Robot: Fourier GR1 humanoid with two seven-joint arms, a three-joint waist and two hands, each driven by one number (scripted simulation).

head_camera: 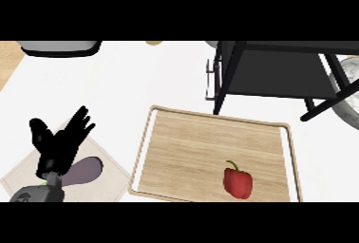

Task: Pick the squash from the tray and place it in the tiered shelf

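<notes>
— Stage of the job, as you read it?

— Very start, I judge; the squash is the red, pepper-like thing with a stem; it lies on the tray (175, 137), in the tray's near right corner, touched by nothing.

— Hands?

— The left hand (61, 140) stands left of the tray, apart from its rim, fingers spread and upright, holding nothing; it looks at rest; the right hand shows nowhere.

— Next move?

— A reach to the squash and a grasp round its body, probably from the right, since it lies on the tray's right half; then a lift over the raised rim and a carry to the tiered shelf (280, 71), which stands just beyond the tray's far right corner.

— Room?

— The squash is the only thing on the tray, so fingers have space around it, though the tray's near rim is close; the shelf's black legs come down near the tray's far edge, and a metal rim (347, 109) curves to the right of the tray; both narrow the path; a mat (112, 175) lies left of the tray, below the left hand.
</notes>
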